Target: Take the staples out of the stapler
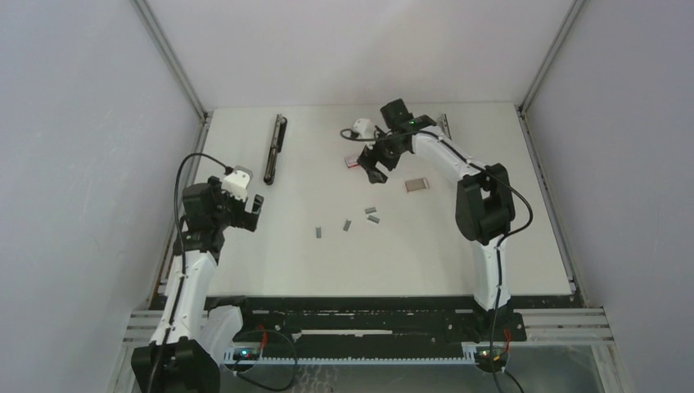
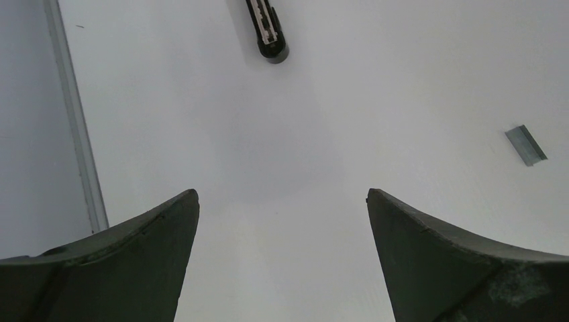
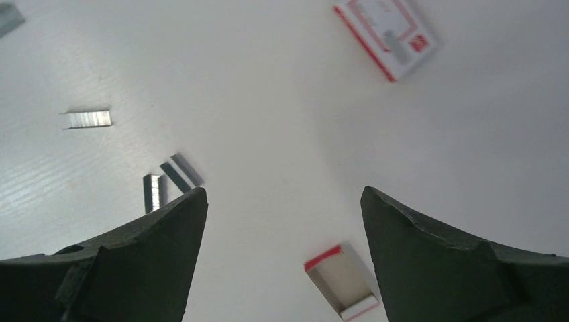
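Stapler (image 1: 276,147) flat open, long axis near-to-far toward the desk's (image 1: 270,270) far-left corner, staples (image 1: 347,223) scattered mid-desk, outside both gaps, left fingers (image 2: 134,268) spread empty, right fingers (image 3: 127,268) spread empty

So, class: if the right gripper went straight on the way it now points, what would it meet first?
Probably bare table: nothing lies in the gap of the open right gripper. The small open tray sits just beside that line, the staples further off; depth is unclear.
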Motion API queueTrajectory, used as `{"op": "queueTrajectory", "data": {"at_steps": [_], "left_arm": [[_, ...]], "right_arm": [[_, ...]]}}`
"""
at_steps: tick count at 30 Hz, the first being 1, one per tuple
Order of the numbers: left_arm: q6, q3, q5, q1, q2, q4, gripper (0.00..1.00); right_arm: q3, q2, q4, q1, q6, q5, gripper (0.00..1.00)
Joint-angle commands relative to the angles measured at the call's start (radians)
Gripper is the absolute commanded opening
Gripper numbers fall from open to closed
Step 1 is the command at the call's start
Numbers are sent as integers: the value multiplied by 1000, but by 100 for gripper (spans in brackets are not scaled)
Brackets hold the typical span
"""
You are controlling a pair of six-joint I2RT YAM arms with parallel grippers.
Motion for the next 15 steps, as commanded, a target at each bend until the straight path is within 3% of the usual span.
{"op": "queueTrajectory", "data": {"at_steps": [1,15], "left_arm": [[31,-50,105,13,-35,19,100],[18,-58,79,13,-25,42,100]], "right_arm": [[-3,30,-45,59,-116,8,83],[-49,92,-80,116,-151,36,69]]}}
